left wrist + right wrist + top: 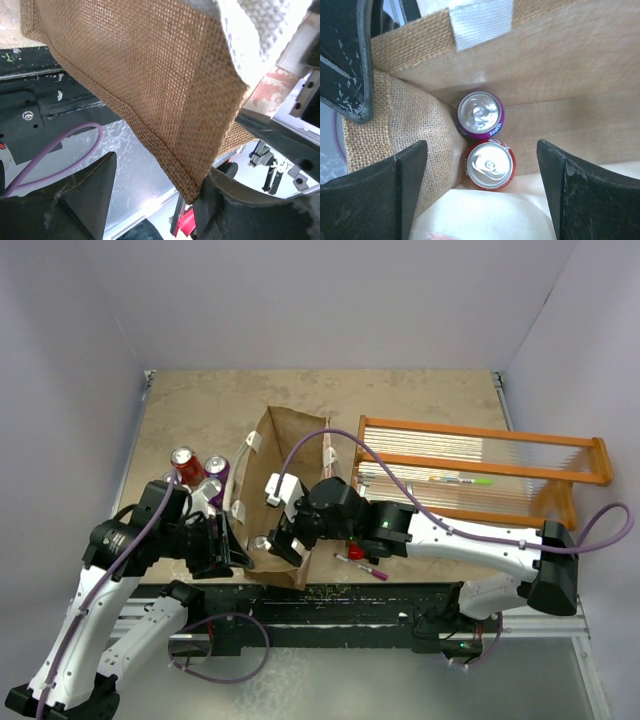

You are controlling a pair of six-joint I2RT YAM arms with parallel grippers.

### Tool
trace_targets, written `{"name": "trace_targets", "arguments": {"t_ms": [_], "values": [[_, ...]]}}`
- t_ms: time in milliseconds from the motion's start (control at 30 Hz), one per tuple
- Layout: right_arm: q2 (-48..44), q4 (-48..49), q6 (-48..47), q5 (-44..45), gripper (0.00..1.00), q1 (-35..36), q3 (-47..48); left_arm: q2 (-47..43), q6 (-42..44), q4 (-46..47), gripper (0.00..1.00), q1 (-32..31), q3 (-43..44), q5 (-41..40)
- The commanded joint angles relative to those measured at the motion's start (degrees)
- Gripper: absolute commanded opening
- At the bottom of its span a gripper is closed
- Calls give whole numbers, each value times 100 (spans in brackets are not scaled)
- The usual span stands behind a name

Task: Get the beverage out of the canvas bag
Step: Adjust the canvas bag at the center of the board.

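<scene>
The canvas bag (290, 440) stands open in the middle of the table. A purple can (479, 114) and a red can (489, 165) stand upright inside, touching each other. My right gripper (481, 145) hangs above them, fingers spread wide. My left gripper (157, 170) straddles the bag's near-left corner, fingers apart, not pinching.

Both are white shells with chunky black joints: left arm (95, 615), right arm (480, 540). A lilac cable (330, 445) runs along each one. The right hand (481, 145) has matte black fingers (570, 195), a bit scuffed with pale flecks.
</scene>
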Motion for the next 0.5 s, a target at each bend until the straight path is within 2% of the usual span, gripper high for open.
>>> {"name": "trace_targets", "arguments": {"t_ms": [0,200,467], "values": [[-254,91,-490,741,92,17,108,120,254,-330,60,36,-195,-20],[-47,-380,-814,1098,97,-44,492,34,239,-450,51,34,-350,-14],[642,-479,-656,632,97,-149,982,-20,244,-380,39,36,-166,-32]]}}
